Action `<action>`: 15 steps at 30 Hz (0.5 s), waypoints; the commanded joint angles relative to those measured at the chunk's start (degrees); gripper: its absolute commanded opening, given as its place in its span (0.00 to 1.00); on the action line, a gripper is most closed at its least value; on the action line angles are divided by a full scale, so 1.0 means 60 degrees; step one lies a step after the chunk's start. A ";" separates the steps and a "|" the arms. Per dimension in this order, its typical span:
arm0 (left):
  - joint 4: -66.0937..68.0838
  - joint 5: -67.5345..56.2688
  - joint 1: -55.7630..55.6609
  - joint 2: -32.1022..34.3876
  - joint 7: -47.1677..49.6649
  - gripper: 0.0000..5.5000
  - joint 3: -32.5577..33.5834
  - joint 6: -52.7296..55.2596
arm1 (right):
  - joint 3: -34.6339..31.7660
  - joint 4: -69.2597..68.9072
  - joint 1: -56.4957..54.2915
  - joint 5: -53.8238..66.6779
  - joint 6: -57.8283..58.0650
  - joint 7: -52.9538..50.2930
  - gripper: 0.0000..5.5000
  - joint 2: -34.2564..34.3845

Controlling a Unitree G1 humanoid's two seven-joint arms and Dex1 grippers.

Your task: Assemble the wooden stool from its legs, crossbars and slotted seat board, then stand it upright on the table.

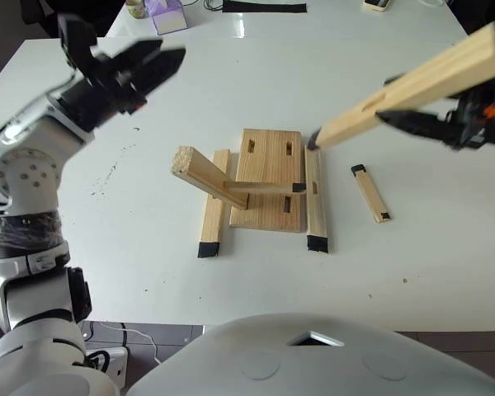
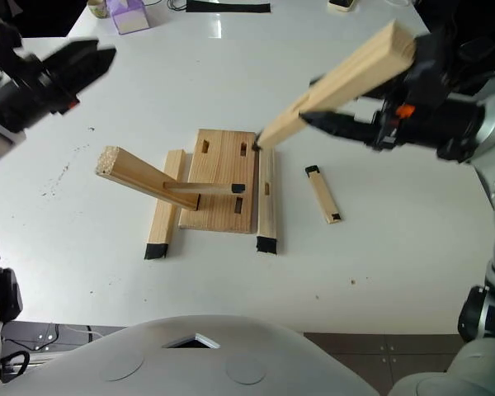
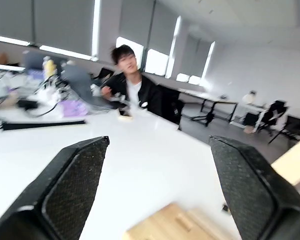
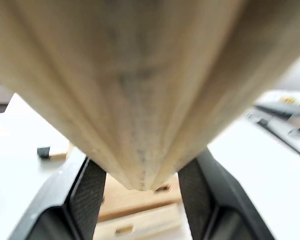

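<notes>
The slotted seat board [image 1: 268, 177] lies flat mid-table. One leg [image 1: 214, 210] lies along its left side and another leg [image 1: 315, 202] along its right. A third leg [image 1: 205, 173] tilts up over the left one, joined to a crossbar [image 1: 264, 187] held up above the board. A short crossbar [image 1: 370, 193] lies apart to the right. My right gripper [image 1: 392, 101] is shut on a fourth leg [image 1: 421, 82], held slanted with its lower end just above the board's far right corner. My left gripper [image 1: 148, 70] hovers open and empty above the table's far left.
The white table [image 1: 107, 239] has bare room to the left and at the front. A purple box [image 1: 167, 12] and a black strip [image 1: 264, 7] sit at the far edge. Further desks and chairs stand in the room behind.
</notes>
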 commanded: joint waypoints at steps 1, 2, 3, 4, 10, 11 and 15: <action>0.0257 0.2077 0.0955 0.0281 -0.1077 0.67 -0.0999 -0.1307 | 0.0608 -0.0663 0.1077 -0.0954 -0.1174 0.0312 0.37 0.0290; 0.0267 0.2291 0.1063 0.0223 -0.1261 0.67 -0.1057 -0.1424 | 0.0721 -0.0737 0.1174 -0.1039 -0.1286 0.0270 0.37 0.0394; 0.0297 0.2514 0.1160 0.0189 -0.1428 0.67 -0.1151 -0.1537 | 0.0916 -0.0761 0.1272 -0.1259 -0.1520 0.0260 0.37 0.0496; 0.0310 0.2732 0.1246 0.0175 -0.1598 0.67 -0.1247 -0.1645 | 0.1090 -0.0775 0.1321 -0.1446 -0.1718 0.0231 0.37 0.0617; 0.0206 0.3646 0.1500 0.0155 -0.2435 0.67 -0.1727 -0.2000 | 0.1894 -0.0754 0.1456 -0.2350 -0.2509 0.0129 0.37 0.0986; 0.0182 0.3821 0.1521 0.0184 -0.2617 0.67 -0.1844 -0.2096 | 0.2015 -0.0731 0.1495 -0.2406 -0.2514 0.0134 0.37 0.1020; 0.0178 0.4439 0.1633 0.0305 -0.3160 0.67 -0.2221 -0.2443 | 0.2184 -0.0709 0.1663 -0.2372 -0.2399 0.0079 0.37 0.1113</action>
